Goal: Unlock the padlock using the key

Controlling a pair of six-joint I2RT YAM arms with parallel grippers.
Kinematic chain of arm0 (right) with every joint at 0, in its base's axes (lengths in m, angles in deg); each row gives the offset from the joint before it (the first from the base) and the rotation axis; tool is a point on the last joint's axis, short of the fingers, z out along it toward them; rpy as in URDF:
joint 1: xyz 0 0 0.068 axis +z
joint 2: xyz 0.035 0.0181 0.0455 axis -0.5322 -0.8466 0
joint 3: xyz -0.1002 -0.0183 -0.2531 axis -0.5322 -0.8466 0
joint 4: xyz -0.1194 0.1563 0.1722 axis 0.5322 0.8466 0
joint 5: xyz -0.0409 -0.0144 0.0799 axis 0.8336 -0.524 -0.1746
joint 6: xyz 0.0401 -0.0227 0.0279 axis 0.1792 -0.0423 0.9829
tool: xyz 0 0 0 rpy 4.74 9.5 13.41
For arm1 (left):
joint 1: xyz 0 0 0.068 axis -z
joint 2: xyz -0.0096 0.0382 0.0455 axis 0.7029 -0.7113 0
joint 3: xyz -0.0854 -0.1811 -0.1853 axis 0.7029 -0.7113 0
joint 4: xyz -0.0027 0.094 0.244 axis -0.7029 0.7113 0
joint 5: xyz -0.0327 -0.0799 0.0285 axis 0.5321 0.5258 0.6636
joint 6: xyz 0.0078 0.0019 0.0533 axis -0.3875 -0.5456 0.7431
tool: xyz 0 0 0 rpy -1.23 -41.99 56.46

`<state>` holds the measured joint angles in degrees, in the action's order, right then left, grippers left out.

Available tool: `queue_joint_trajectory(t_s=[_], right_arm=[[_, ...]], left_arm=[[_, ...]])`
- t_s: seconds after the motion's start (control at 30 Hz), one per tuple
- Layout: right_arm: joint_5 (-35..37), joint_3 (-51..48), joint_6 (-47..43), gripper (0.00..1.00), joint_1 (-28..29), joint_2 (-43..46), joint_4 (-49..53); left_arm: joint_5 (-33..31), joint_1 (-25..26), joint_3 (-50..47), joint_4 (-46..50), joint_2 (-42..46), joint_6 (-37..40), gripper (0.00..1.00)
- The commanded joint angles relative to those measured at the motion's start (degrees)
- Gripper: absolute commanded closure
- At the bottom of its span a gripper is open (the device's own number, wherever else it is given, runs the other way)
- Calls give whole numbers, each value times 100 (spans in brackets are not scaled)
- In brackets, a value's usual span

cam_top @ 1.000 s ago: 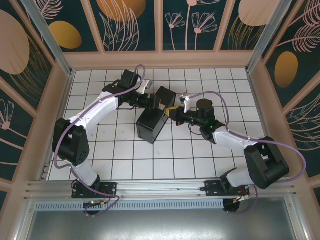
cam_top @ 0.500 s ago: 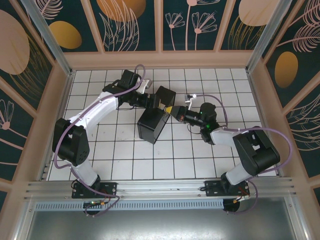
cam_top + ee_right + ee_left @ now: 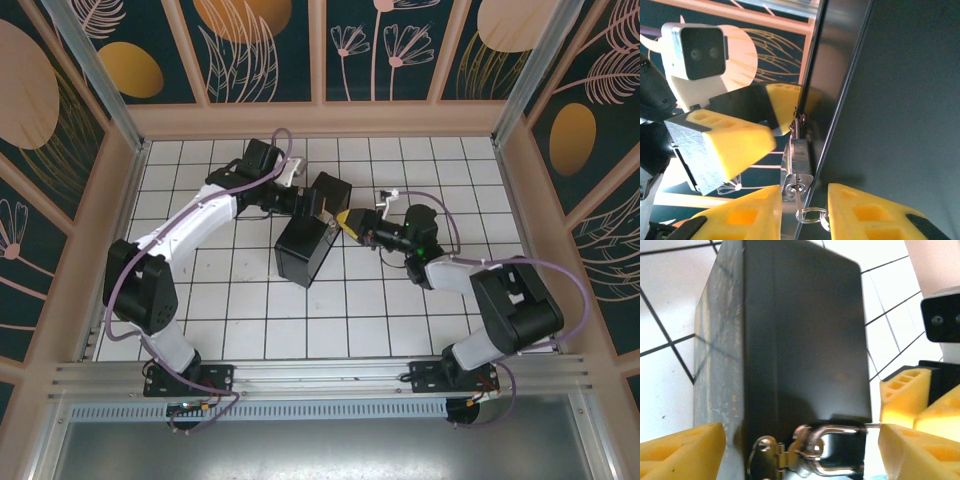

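Now your right gripper [image 3: 804, 202] has let go. It was clamped on the key [image 3: 798, 198] a moment ago, after the arm swung in closer to the black box [image 3: 805, 340]. Its yellow fingers [image 3: 747, 215] now stand partly apart, and the key's ring hangs free in the gap, touching neither pad. The key sits in the keyhole at the free end of the padlock [image 3: 796, 165], which hangs from the hasp [image 3: 771, 455] on the edge of the box, standing on the table [image 3: 230, 320]. Your left gripper [image 3: 801, 440] is spread wide, one finger on each side of the padlock, and grips nothing that I can see. So the key is in and likely turned, but the shackle looks threaded through the hasp, and I cannot tell whether it has sprung. Take hold of the lock body and tug before you call it unlocked.
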<state>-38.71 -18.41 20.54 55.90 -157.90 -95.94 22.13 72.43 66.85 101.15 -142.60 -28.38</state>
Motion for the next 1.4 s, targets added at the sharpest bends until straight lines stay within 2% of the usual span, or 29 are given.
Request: queue_joint_trajectory(t_s=[0.0, 0.1, 0.17, 0.23, 0.27, 0.33, 0.43, 0.5, 0.67, 0.8, 1.0, 1.2, 1.37], right_arm=[[-29, 342, -874, 65, -203, 576, 1307], [228, 768, -1962, 63, -424, 945, 2804], [756, 1307, -3297, 57, -266, 1148, 3869], [1517, 1654, -4401, 51, 190, 1180, 4254], [1621, 1793, -4871, 50, 392, 1100, 4285], [1897, 2040, -5445, 47, 683, 892, 4376], [2622, 2398, -6373, 42, 1110, 533, 4871], [2702, 2512, -6627, 40, 1164, 366, 5057], [3068, 2668, -7190, 39, 1375, 148, 5338], [2886, 2673, -7288, 42, 1374, -2, 5368], [2718, 2647, -7328, 55, 1378, 20, 5460], [2355, 2659, -7693, 71, 1351, 99, 5876], [2268, 2572, -7824, 73, 1234, 418, 6337]], left_arm=[[78, -47, 357, -10, 200, -86, 19], [-88, -112, 481, 74, 218, -52, 18], [-293, -219, 425, 50, 318, -93, 16], [-556, -396, 166, -87, 437, -288, 15], [-632, -508, -16, -139, 501, -419, 16], [-792, -605, -424, -226, 691, -620, 17], [-706, -593, -924, -295, 1141, -699, 17], [-545, -584, -1199, -325, 1393, -741, 17], [-748, -439, -1637, -170, 1757, -666, 16], [-910, -122, -1691, -173, 1666, -575, 17], [-1128, -79, -1707, -182, 1451, -531, 19], [-1353, -79, -1743, -158, 1280, -446, 28], [-1643, -87, -1710, -89, 1159, -394, 31]])
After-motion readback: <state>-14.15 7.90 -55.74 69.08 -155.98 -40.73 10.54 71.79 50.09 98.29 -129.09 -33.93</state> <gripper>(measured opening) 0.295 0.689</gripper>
